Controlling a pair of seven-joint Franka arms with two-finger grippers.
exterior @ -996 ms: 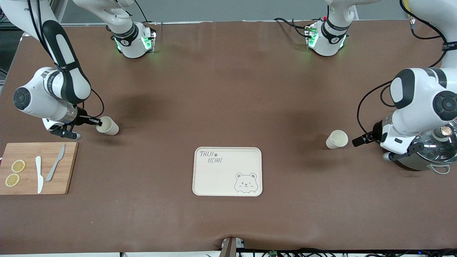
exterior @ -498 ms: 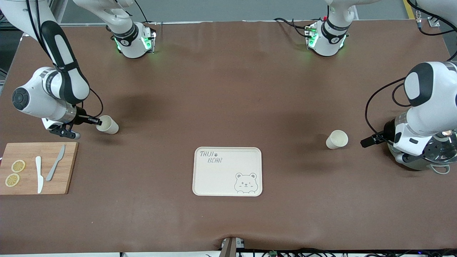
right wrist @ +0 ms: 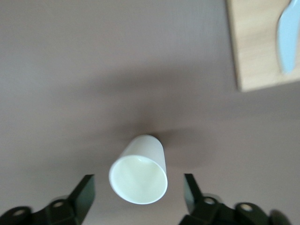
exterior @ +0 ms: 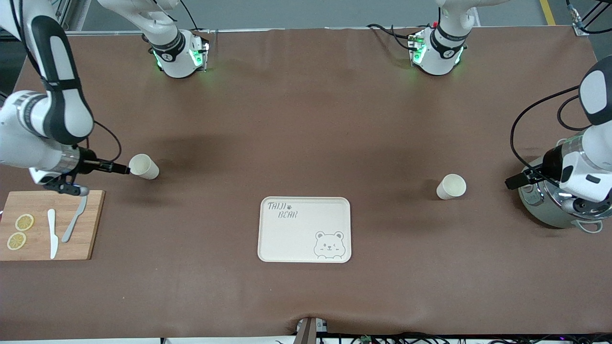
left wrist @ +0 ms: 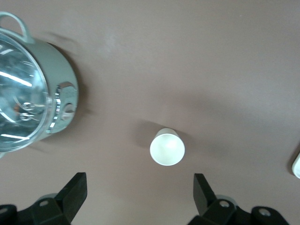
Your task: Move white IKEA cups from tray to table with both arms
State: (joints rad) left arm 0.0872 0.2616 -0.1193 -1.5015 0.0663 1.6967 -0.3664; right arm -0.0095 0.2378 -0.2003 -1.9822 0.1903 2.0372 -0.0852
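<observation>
Both small cream-white handleless tapered cups already stand upright on the matte brown counter (exterior: 306, 119), neither on the cream rounded-rectangle bear-printed tray (exterior: 304, 230), which lies bare nearer the front camera, between them. One cup (exterior: 143, 166) stands toward the right arm's end, just off the tips of the right pincer (exterior: 122, 169), whose black fingers are spread with the cup's rim between but apart from them in the right wrist view (right wrist: 138, 174). The other cup (exterior: 451, 186) stands toward the left arm's end, well apart from the left pincer (exterior: 515, 181), also spread wide, which hangs over a round steel pot with a glass lid (exterior: 554, 210). Each arm is nearer its own cup. Count: two cups, one tray, two arms, one pot, and one bamboo cutting board (exterior: 48, 224) bearing two knives and two lemon slices.
</observation>
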